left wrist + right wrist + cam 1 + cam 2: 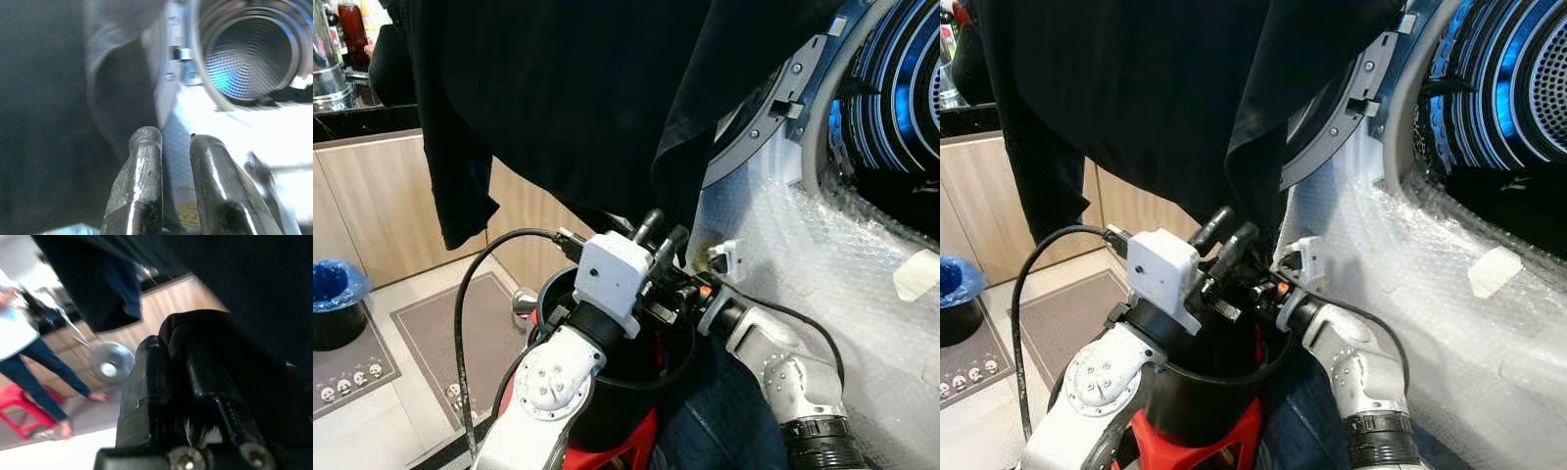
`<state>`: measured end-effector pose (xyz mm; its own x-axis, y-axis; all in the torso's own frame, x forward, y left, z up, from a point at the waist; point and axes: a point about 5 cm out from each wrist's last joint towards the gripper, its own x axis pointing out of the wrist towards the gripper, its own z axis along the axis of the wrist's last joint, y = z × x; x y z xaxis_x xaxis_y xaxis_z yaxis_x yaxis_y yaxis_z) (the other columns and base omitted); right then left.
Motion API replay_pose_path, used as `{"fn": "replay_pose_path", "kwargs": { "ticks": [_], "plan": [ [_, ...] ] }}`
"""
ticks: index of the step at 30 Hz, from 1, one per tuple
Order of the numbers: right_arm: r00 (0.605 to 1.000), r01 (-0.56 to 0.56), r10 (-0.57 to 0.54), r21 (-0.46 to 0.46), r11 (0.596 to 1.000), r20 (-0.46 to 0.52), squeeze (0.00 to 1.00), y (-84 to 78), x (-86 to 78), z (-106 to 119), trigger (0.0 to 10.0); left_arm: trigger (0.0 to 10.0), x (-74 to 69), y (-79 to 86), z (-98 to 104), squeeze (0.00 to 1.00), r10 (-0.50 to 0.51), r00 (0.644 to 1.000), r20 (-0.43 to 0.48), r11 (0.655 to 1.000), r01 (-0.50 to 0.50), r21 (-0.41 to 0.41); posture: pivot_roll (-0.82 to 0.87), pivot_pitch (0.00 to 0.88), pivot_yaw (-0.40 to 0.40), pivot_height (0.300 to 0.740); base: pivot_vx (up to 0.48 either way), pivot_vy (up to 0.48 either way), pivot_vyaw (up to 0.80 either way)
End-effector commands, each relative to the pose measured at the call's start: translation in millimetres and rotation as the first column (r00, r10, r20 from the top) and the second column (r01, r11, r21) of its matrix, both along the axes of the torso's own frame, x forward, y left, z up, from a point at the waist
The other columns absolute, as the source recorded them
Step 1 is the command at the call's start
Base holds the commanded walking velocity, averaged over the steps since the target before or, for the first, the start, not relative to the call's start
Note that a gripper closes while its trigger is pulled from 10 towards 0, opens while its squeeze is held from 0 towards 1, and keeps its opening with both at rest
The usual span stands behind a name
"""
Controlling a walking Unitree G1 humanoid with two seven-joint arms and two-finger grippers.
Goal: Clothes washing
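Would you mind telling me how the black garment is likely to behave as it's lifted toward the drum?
The black garment hangs in loose folds, so it is probably floppy and light. Its trailing hem may snag on the washer door rim. The right gripper seems to pinch cloth, which could slip.

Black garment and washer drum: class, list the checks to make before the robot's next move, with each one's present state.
1. Washer door open: ok.
2. Right hand gripping the black garment: ok, cloth bunched between its fingers.
3. Left hand free: ok, fingers apart, holding nothing.
4. Garment inside drum: not ok, hangs outside.
5. Drum empty: not ok, dark cloth inside.
6. Person far enough from the arms: cannot tell.
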<state>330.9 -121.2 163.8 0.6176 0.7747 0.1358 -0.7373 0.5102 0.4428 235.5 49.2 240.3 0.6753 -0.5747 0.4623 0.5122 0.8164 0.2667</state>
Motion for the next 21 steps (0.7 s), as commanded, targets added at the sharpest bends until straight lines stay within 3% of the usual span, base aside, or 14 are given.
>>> {"fn": "replay_pose_path", "kwargs": {
  "ticks": [1, 8, 12, 15, 21],
  "plan": [
    [0.998, 0.01, -0.013, 0.049, 0.999, 0.057, 0.0, -18.9, 0.8, 10, 10.0, 10.0, -0.8, -4.7, -2, 0.0, -0.036, 0.999, 0.02, 0.999, 0.035, 0.032, 0.03, 0.0, -0.138, 0.74, 0.0, 0.0, 0.0],
    [0.996, 0.026, -0.032, 0.068, 0.997, 0.088, 0.0, -49.8, 0.5, 15, 10.0, 10.0, -3.4, -6.3, -5, 0.0, -0.118, 0.992, 0.053, 0.988, 0.112, 0.109, 0.01, 0.0, -0.109, 0.74, 0.0, 0.0, 0.0],
    [0.993, 0.032, -0.038, 0.056, 0.998, 0.115, 0.0, -56.4, 0.8, 17, 10.0, 10.0, -5.5, -7.3, -8, 0.0, -0.143, 0.988, 0.058, 0.982, 0.134, 0.135, 0.0, 0.0, -0.104, 0.74, 0.0, 0.0, 0.0],
    [0.99, 0.039, -0.048, 0.067, 0.997, 0.132, 0.0, -70.4, 1.9, 22, 10.0, 10.0, -8.7, -8.2, -18, 0.0, -0.181, 0.983, 0.026, 0.968, 0.173, 0.184, 0.0, 0.0, -0.095, 0.74, 0.0, 0.0, 0.0],
    [0.988, 0.021, -0.032, 0.073, 0.997, 0.151, 0.0, -74.7, 0.9, 26, 10.0, 10.0, -9.0, -7.6, -26, 0.0, -0.186, 0.983, 0.006, 0.961, 0.181, 0.208, 0.0, 0.0, -0.094, 0.74, 0.0, 0.0, 0.0]
  ]
}}
